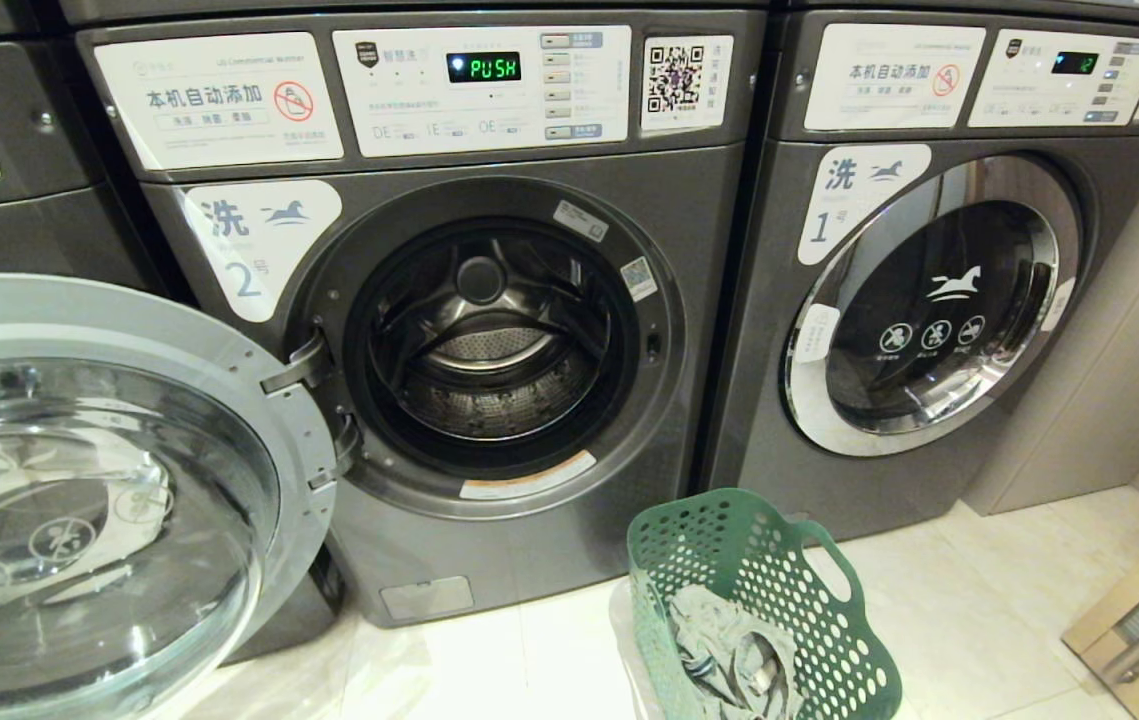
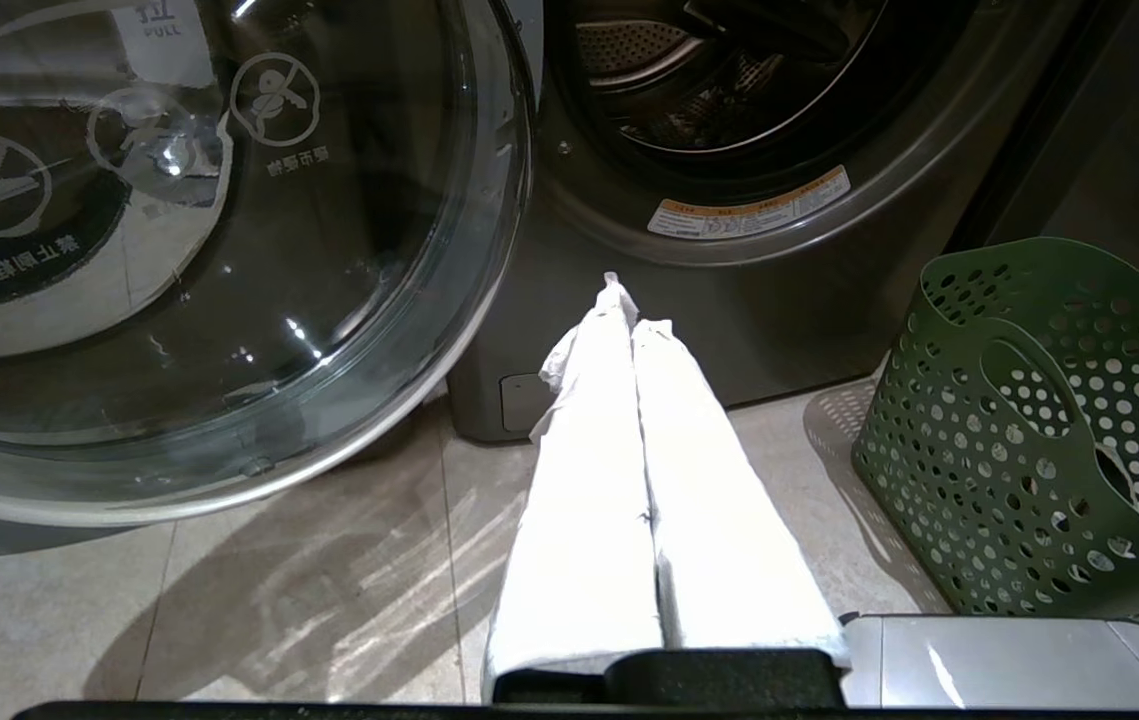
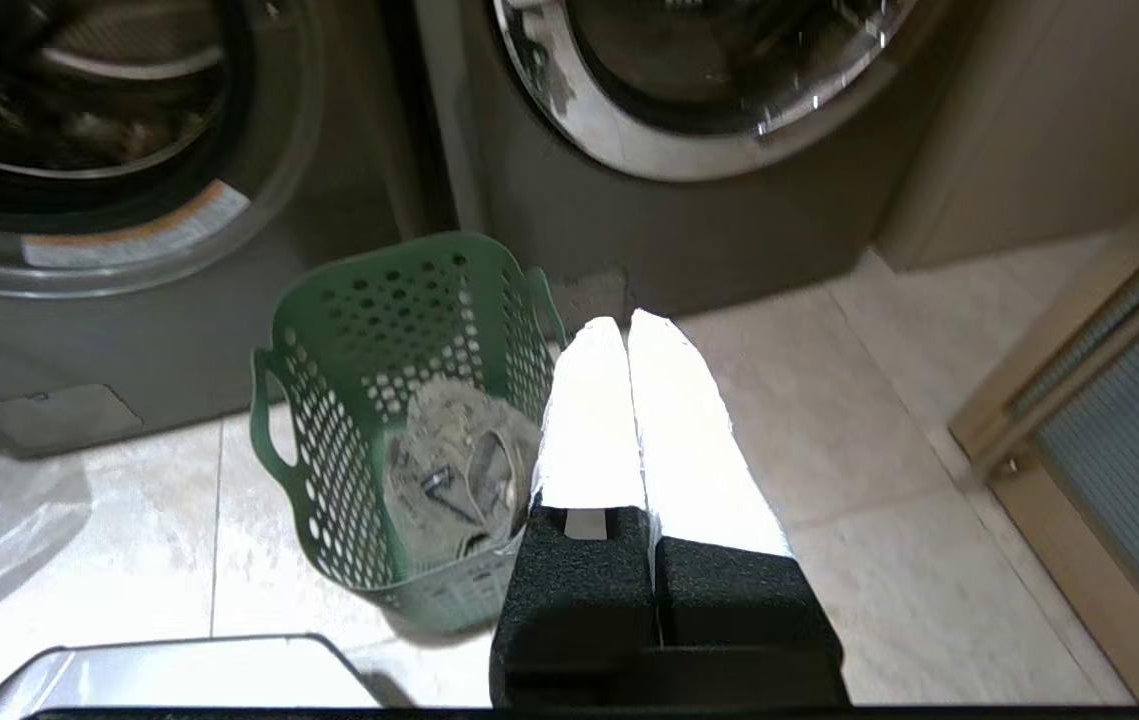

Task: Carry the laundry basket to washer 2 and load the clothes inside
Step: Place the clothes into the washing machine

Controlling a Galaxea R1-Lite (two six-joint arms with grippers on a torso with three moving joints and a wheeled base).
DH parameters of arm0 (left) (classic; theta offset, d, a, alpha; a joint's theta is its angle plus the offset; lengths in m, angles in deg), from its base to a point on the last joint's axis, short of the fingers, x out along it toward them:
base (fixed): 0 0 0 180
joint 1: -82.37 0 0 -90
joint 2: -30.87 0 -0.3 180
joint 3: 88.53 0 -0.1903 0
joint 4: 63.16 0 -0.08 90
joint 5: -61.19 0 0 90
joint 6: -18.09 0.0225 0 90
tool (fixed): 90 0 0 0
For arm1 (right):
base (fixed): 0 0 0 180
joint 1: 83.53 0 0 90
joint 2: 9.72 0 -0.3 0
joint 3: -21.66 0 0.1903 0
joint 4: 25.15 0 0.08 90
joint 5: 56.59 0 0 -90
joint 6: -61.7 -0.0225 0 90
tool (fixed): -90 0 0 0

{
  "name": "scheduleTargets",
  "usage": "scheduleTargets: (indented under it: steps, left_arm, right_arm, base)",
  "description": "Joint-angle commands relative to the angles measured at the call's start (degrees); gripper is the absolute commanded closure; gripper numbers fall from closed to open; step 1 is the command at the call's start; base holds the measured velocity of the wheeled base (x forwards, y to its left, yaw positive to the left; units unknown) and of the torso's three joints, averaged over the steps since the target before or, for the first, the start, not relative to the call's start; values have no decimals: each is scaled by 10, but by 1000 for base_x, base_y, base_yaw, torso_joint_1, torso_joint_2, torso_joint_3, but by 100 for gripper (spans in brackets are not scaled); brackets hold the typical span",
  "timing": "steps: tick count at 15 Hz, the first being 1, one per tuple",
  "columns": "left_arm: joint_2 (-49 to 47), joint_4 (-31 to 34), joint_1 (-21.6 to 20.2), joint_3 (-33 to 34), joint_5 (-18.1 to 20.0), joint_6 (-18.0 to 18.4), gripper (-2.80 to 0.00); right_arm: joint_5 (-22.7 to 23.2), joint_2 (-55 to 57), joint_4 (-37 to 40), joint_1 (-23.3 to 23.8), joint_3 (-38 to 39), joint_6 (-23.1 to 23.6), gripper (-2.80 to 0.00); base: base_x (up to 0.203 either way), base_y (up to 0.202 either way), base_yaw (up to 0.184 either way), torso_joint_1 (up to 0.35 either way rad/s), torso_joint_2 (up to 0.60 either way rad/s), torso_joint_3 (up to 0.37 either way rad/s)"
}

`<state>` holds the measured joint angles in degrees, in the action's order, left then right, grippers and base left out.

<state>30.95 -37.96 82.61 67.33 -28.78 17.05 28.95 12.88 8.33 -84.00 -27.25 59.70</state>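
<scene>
The dark grey front-loading washer 2 (image 1: 449, 330), marked by a white label with a horse and the figure "2", is standing with its chrome-ringed round glass door (image 1: 99, 500) swinging wide to the robot's left, so the steel drum (image 1: 484, 350) is lying open to the room, and its green display is reading "PUSH". The green plastic rectangular laundry basket (image 1: 779, 560) with round-holed sides and loop handles is sitting on the pale tiled floor (image 1: 979, 600) just in front of the gap between this machine and the like dark grey washer labelled "1" (image 1: 939, 300) on the right, whose door is staying closed against its front. The pale grey-green patterned clothes (image 1: 729, 650) with dark markings are lying crumpled in the bottom of the basket. Neither arm is showing in the head view. In the left wrist view the left gripper (image 2: 629, 320) is hanging low over the floor, its white fingers (image 2: 589, 480) pressing together with nothing between them, pointing at the base of washer 2 with the open door on one side and the basket on the other. In the right wrist view the right gripper (image 3: 627, 335) is hovering well back from the basket's rim, its white fingers (image 3: 689, 430) likewise pressing flat against each other and holding nothing.
</scene>
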Motion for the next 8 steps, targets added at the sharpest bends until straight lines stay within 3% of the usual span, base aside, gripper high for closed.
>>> scheduleTargets:
  steps: [1,5,8]
  left_arm:
    - [0,0,0,0,1,0,0]
    - [0,-5,0,1,0,-1,0]
    - [0,-6,0,2,-2,-2,0]
  right_arm:
    - [-13,215,1,0,-58,-10,0]
    - [-29,443,-5,0,-88,-45,0]
    - [-32,596,-65,0,-92,-73,0]
  base:
    - [0,0,0,0,0,0]
    - [0,0,0,0,0,0]
    - [0,0,0,0,0,0]
